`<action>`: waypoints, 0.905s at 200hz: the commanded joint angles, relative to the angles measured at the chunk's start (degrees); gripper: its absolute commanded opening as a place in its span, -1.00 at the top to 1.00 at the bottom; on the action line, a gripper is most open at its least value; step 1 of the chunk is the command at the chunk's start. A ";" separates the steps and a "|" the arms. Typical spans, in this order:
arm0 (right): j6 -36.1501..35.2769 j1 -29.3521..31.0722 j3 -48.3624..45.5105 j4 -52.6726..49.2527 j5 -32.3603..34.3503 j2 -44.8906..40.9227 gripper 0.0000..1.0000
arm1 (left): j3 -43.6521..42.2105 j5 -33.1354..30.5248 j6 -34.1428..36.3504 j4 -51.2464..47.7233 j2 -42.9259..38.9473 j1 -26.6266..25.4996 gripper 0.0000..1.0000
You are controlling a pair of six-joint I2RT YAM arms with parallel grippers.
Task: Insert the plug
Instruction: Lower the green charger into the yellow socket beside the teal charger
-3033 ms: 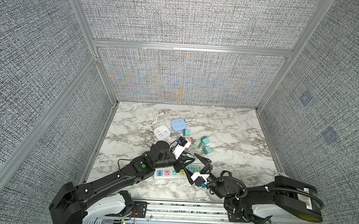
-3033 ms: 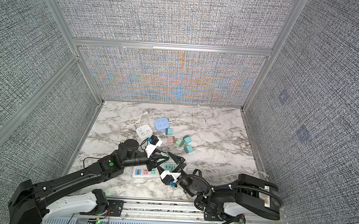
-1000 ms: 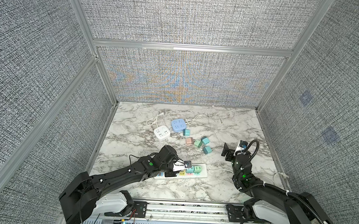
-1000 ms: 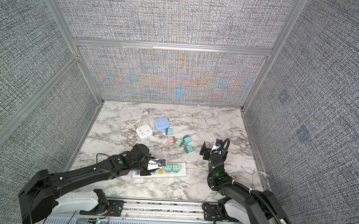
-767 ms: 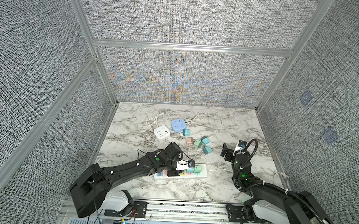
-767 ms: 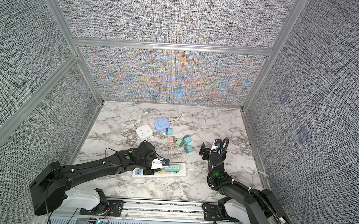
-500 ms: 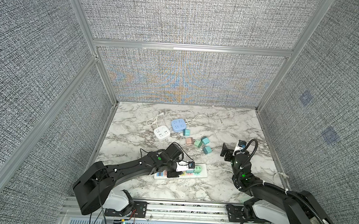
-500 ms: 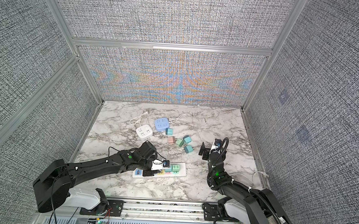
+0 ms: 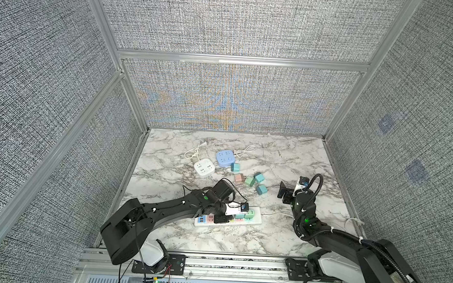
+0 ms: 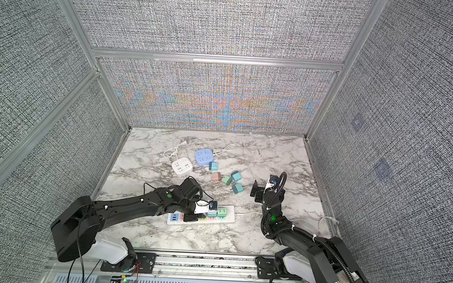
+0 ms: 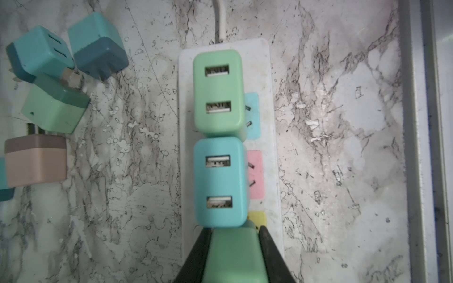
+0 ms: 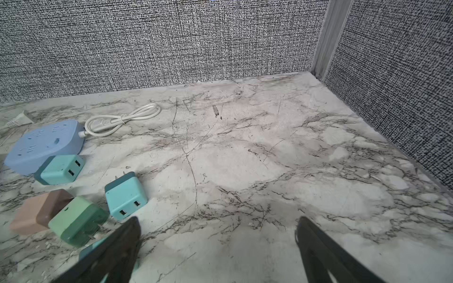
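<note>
Plug: the mint-green plug (image 11: 234,257) is pinched in my left grip, low over the strip and butted end to end against the teal plug beside it.
Grip, left: my left end effector (image 11: 232,235) is pressed in on the mint-green plug from both sides, black fingers (image 11: 199,247) flat against its flanks. In both top views it sits over the middle of the strip (image 9: 222,219) (image 10: 189,217).
Strip: the white power strip (image 11: 270,73) lies flat on the desk (image 9: 286,156) near the front edge, and its cord leaves the end away from my fingers.
Seating: my plug covers most of the yellow socket (image 11: 257,216). I cannot tell whether its prongs are in, since the body hides them.
Neighbours: the teal plug (image 11: 219,181) and, at the cord end, a second green plug (image 11: 217,90) stand on the strip in one row. Each has two USB ports facing up, and pink and blue socket panels show beside them.
Grip, right: my right end effector (image 12: 218,221) is spread wide with nothing between the fingers. It is over bare desk on the right (image 9: 283,194) (image 10: 256,193), well apart from the strip.
Loose plugs: a cluster of loose plugs (image 12: 126,197) in teal, green and pink lies on the desk between the strip and the back sockets, near my right end effector.
Back of desk: a blue socket hub (image 12: 41,144) and a white socket cube (image 9: 204,167) sit side by side, each with a looped white cable.
</note>
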 commanded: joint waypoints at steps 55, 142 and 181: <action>0.36 -0.04 0.71 0.43 -0.09 0.33 -0.99 | 1.01 -0.60 0.01 -2.64 0.66 -0.03 1.00; 0.31 -0.03 1.65 -0.61 -0.24 1.14 -0.99 | 1.35 -3.03 -0.79 -4.70 4.15 -0.01 1.00; 0.35 -0.04 2.00 -1.10 -0.36 1.44 -0.99 | 1.67 -3.93 -1.10 -4.91 5.50 0.02 1.00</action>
